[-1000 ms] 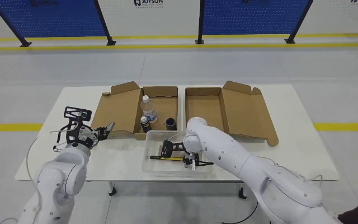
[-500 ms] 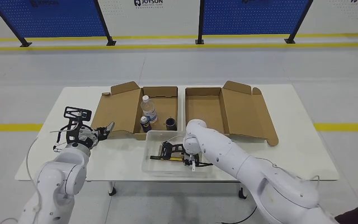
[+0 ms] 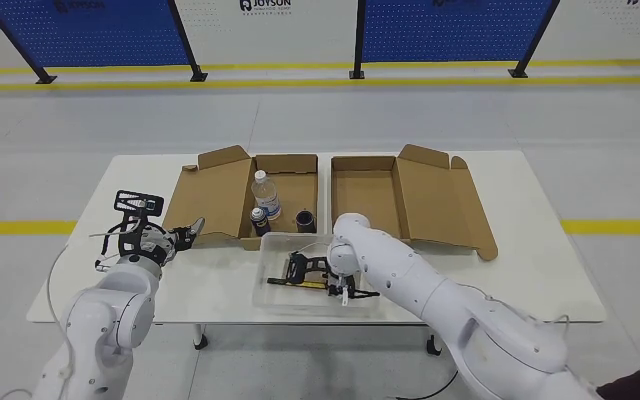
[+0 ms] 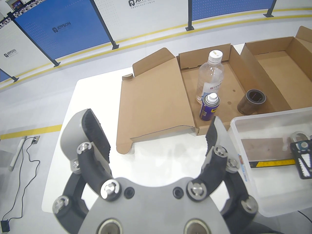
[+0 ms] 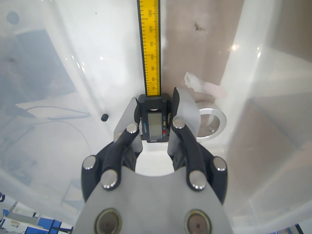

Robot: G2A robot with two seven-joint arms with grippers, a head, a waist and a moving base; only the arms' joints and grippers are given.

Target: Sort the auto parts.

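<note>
A digital caliper [image 5: 154, 122] with a yellow scale [image 5: 148, 37] lies in the clear plastic bin [image 5: 268, 98]. My right gripper [image 5: 156, 103] is shut on its black display head. A metal ring [image 5: 211, 122] rests on the bin floor just beside that gripper. From above, the right gripper [image 3: 303, 268] is inside the bin [image 3: 262, 282] at the table's front. My left gripper [image 4: 151, 120] hangs open and holds nothing, over bare table left of the bin [image 4: 243, 132]. The caliper [image 4: 302, 159] shows across the bin's middle.
The left cardboard box [image 3: 290, 168] holds a clear bottle [image 3: 264, 193], a blue spray can [image 3: 259, 220] and a black cylindrical bearing [image 3: 305, 220]. The right cardboard box [image 3: 365, 195] has nothing inside. Both lids are folded open. White table [image 3: 530, 270] extends to the right.
</note>
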